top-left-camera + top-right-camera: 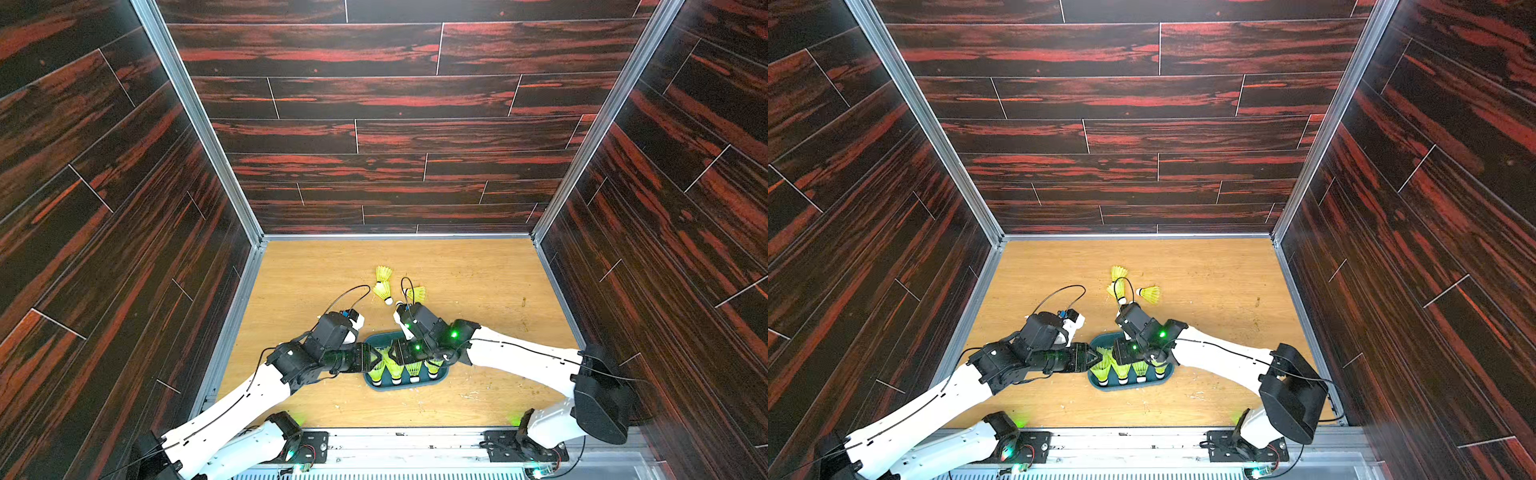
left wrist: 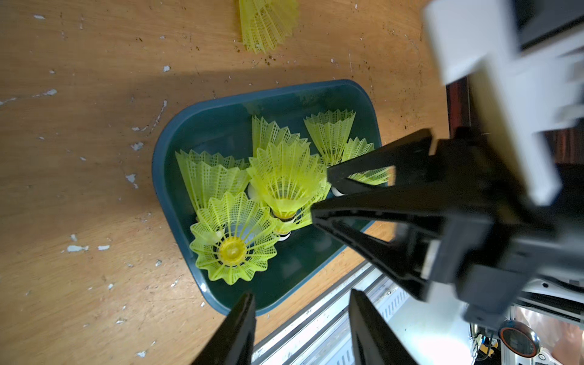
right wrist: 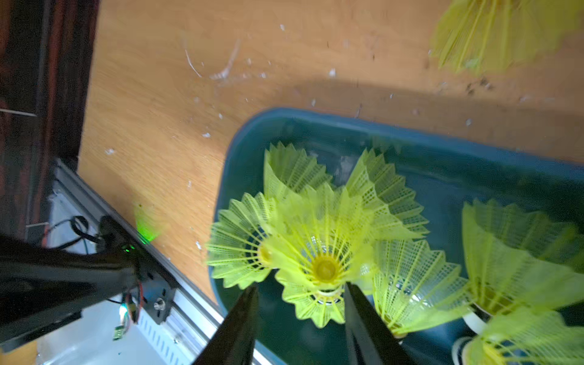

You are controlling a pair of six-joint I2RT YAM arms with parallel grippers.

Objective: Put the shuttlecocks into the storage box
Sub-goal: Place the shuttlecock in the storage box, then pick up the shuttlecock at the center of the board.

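In storage box (image 2: 170, 142), shuttlecocks (image 2: 286, 177) stand cork-down, likely to pack close; right tool (image 3: 299, 286) parted astride one, left tool (image 2: 300, 294) parted and empty; four loose shuttlecocks (image 1: 383, 274) lie on table (image 1: 478, 270) beyond.

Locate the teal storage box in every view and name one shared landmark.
In a top view: the storage box sits low centre.
In a top view: storage box low centre too.
Left wrist view: storage box mid-picture, beyond the left gripper.
Right wrist view: storage box just beyond the right gripper.
Shared landmark: the metal rail near the box.
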